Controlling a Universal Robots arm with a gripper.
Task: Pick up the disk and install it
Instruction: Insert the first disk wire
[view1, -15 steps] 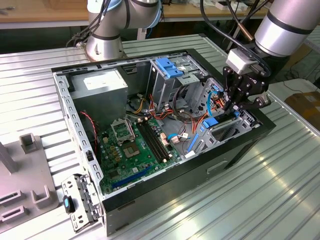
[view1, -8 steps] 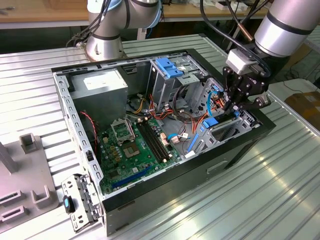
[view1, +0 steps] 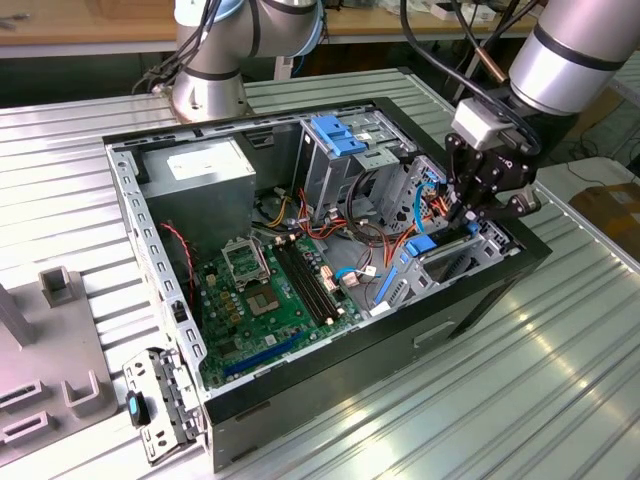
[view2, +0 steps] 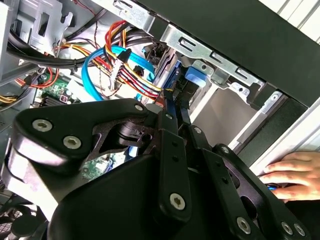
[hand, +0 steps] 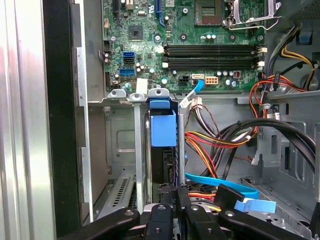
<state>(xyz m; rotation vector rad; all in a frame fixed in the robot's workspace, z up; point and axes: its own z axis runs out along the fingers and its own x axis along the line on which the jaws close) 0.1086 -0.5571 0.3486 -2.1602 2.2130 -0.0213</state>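
With the flat dark-grey hard drive in its light-blue plastic carrier rail (hand: 163, 145) standing on edge in the drive bay at the front of the open black computer case (view1: 470, 300), the work looks to be at the install step, the disk part-way into its slot. The black end effector (hand: 177, 210) sits over the disk's near edge, fingers (hand: 161, 216) drawn narrow and seemingly clamped on it. My read: seating calls for a straight push along the bay guides, clear of the orange and blue cables (hand: 220, 145) beside it.
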